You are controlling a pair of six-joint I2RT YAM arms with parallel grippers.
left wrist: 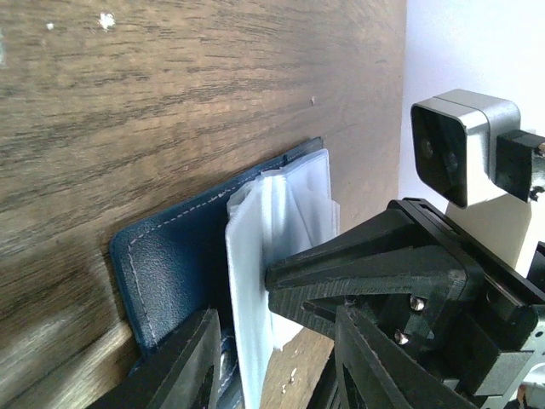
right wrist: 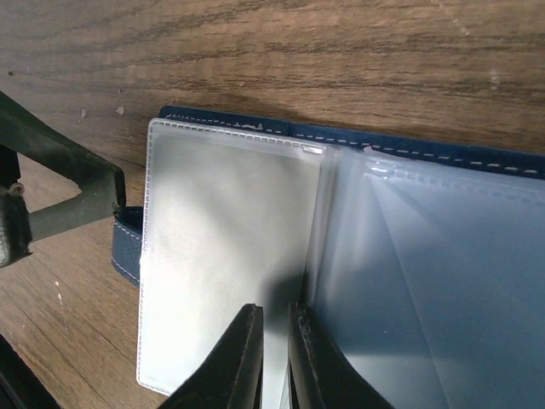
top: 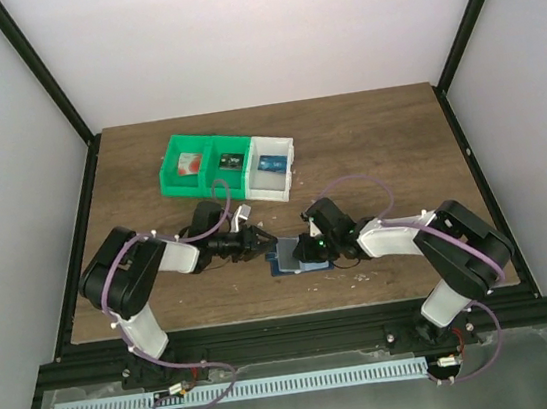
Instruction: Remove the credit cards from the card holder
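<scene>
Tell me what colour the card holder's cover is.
Dark navy card holder, pale stitching along its edge; best seen from the left wrist.

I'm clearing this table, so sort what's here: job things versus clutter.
Job: card holder, right end effector pinching its clear sleeve, reddish card in the green bin.
Lying about: green bin, white bin, dark item, blue item.

Card holder lay flat on the wooden table near the front edge, with the left gripper and right gripper down at it from either side. Green bins and a white bin sat side by side farther back.
</scene>
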